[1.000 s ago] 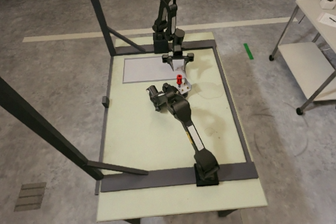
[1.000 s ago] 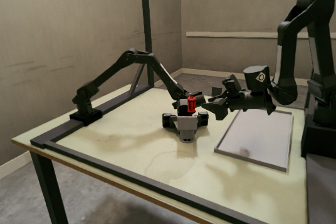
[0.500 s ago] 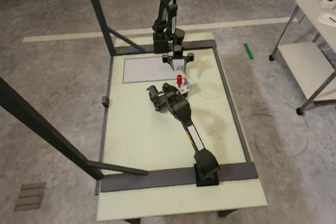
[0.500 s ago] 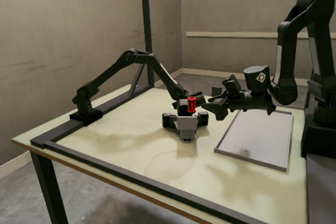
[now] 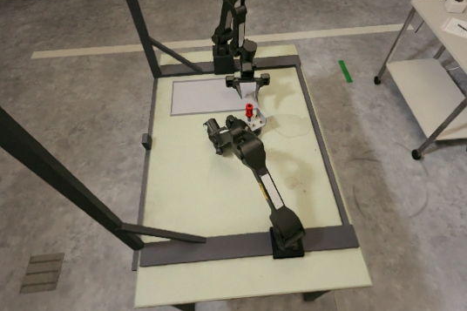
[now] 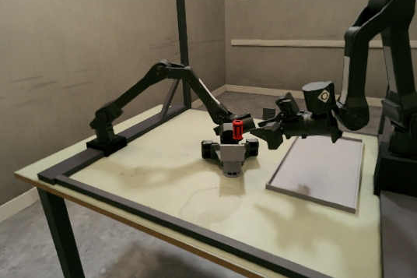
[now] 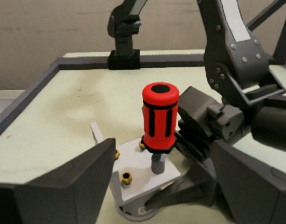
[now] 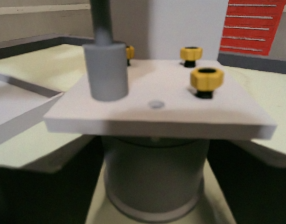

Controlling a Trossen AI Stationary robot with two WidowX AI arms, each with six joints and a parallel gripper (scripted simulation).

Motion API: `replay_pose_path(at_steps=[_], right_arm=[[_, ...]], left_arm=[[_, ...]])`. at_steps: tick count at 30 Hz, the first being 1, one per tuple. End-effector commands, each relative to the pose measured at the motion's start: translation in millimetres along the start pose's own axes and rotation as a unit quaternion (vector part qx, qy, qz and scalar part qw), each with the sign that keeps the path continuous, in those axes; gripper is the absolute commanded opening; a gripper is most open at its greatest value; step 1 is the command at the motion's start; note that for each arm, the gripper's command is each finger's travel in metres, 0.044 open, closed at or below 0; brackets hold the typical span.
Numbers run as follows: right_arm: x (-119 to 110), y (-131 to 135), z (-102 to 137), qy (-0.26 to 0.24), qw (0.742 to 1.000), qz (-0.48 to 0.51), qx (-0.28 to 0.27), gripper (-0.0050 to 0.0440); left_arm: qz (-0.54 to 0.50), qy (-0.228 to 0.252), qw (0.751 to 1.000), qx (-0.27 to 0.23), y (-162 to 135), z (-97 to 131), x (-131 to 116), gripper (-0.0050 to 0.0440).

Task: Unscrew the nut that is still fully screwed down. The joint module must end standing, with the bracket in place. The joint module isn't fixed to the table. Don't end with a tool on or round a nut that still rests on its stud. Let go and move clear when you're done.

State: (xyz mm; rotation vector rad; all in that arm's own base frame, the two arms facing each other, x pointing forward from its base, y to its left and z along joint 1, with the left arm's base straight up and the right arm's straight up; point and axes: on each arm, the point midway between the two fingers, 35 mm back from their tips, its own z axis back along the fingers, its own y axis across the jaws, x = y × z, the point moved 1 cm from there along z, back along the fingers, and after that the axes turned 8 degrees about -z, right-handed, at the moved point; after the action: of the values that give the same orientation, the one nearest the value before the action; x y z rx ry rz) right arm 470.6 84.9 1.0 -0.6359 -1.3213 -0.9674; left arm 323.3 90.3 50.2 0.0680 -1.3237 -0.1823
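The grey joint module (image 6: 232, 169) (image 8: 154, 180) stands upright with the pale bracket (image 5: 260, 125) (image 8: 194, 107) on top. A nut driver with a red handle (image 5: 249, 110) (image 6: 237, 129) (image 7: 160, 115) stands upright, its grey socket (image 7: 158, 164) (image 8: 108, 75) down on one bracket corner, hiding what is beneath. Three gold nuts, one nearest in the right wrist view (image 8: 206, 78), sit raised, black stud showing below. My right gripper (image 8: 153, 132) is shut on the module's round body, under the bracket. My left gripper (image 5: 248, 95) (image 6: 257, 128) is open and empty, short of the driver.
A shallow pale tray (image 5: 172, 98) (image 6: 311, 199) lies on the left arm's side of the table. The right arm (image 5: 253, 152) reaches low past the module, its wrist beside the driver. Dark frame rails edge the table.
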Motion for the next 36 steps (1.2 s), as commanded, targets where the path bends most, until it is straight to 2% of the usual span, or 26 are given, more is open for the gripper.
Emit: replay_pose_path(at_steps=[1, 7, 19, 24, 36], right_arm=[[22, 8, 3, -0.001, 1.000, -0.026, 0.004, 0.0245], [22, 8, 3, -0.001, 1.000, -0.026, 0.004, 0.0245], [22, 8, 3, -0.001, 1.000, -0.026, 0.004, 0.0245], [22, 8, 3, -0.001, 1.000, -0.026, 0.004, 0.0245], [22, 8, 3, -0.001, 1.000, -0.026, 0.004, 0.0245]], left_arm=[[-0.008, -0.012, 1.000, 0.003, 2, 0, 8, 0.0280], [-0.008, -0.012, 1.000, 0.003, 2, 0, 8, 0.0280], [-0.006, -0.038, 0.996, 0.078, 43, -3, 70, 0.0280], [-0.008, -0.038, 0.996, 0.078, 43, -3, 71, 0.0280], [0.002, -0.062, 0.987, 0.150, 71, 18, 137, 0.0280]])
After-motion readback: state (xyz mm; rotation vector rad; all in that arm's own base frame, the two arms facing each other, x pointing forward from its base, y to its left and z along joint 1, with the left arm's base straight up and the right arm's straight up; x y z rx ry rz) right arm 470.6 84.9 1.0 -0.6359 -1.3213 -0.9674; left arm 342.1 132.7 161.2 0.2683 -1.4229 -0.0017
